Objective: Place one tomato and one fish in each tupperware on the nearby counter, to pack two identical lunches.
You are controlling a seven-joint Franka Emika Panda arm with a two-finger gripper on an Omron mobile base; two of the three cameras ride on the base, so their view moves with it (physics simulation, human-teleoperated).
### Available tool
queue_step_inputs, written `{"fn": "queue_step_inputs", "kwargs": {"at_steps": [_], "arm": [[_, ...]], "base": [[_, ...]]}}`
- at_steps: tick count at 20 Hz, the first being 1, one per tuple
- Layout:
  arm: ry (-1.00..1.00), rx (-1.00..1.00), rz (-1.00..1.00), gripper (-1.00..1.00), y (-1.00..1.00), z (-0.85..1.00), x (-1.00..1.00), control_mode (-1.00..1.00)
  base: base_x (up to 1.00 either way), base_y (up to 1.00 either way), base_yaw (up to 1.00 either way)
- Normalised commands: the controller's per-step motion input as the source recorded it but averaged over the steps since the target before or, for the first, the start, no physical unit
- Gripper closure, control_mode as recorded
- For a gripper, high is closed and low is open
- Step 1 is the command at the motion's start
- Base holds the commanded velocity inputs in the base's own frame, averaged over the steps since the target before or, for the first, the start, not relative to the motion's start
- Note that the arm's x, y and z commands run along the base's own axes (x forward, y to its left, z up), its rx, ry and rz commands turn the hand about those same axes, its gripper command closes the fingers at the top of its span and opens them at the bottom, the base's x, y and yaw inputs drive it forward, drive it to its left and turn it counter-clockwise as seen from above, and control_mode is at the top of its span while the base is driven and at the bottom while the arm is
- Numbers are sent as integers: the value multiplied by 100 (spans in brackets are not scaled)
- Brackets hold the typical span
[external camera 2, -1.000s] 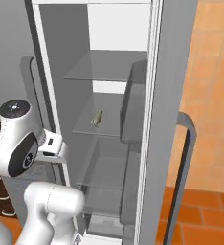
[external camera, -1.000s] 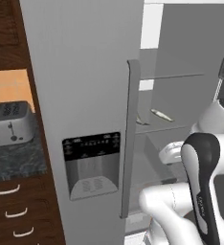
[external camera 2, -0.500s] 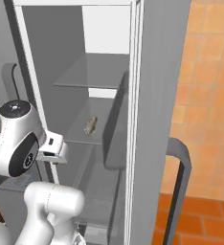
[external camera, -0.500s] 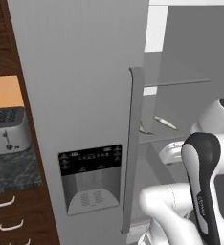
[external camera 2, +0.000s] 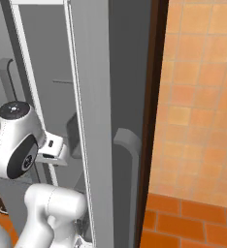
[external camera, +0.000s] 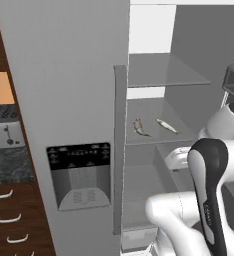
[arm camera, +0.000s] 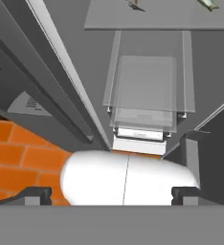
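On the middle fridge shelf [external camera: 154, 112], two fish [external camera: 140, 127] lying side by side, slightly apart, well inside the open compartment. Hand [arm camera: 111, 194] well above the floor, fingers spread wide, holding nothing, pointed down toward the clear drawers [arm camera: 150, 91]. No tomatoes or tubs to be made out yet. Best to bring the hand in over the shelf, clear of the door edge [external camera: 120, 150], come down over the nearer fish across its slender body, close gently at mid-length. Toaster [external camera: 6, 137] on the tabletop [external camera: 9, 165] further left.
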Motion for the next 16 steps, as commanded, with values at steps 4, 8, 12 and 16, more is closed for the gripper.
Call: {"fn": "queue_step_inputs", "kwargs": {"at_steps": [4,8,12,16], "arm": [[0,3,0,-100,-23,17,38,-100],[-3,3,0,-100,-13,20,45,-100],[-4,0,0,-100,17,0,55,-100],[-6,0,0,-100,0,1,54,-100]], "base": [[0,0,0],[0,0,0],[0,0,0],[0,0,0]]}}
